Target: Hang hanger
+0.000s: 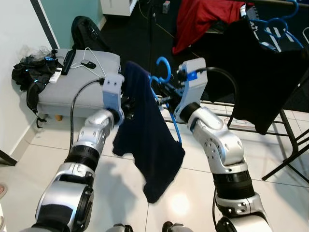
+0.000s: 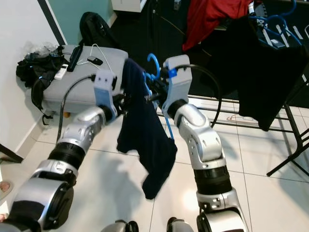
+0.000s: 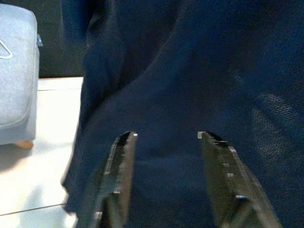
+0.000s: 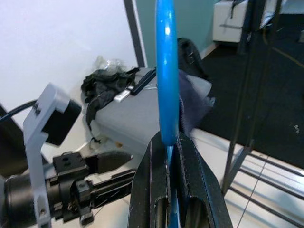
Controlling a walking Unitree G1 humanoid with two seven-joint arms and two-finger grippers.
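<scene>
Item one: our right claw (image 4: 167,156), arm bent and raised before the chest, pinches the blue hanger (image 4: 166,71) by its neck, hook upward, in the air above the tiled floor (image 1: 43,154). Item two: the dark navy garment (image 1: 147,140) drapes from that hanger down between both arms, while our left claw (image 3: 164,142), forearm raised alongside, stands spread with both fingers close against the cloth. Item three: a grey ottoman (image 1: 82,79) beyond the left arm, a black drying rack (image 1: 270,130) beyond the right.
</scene>
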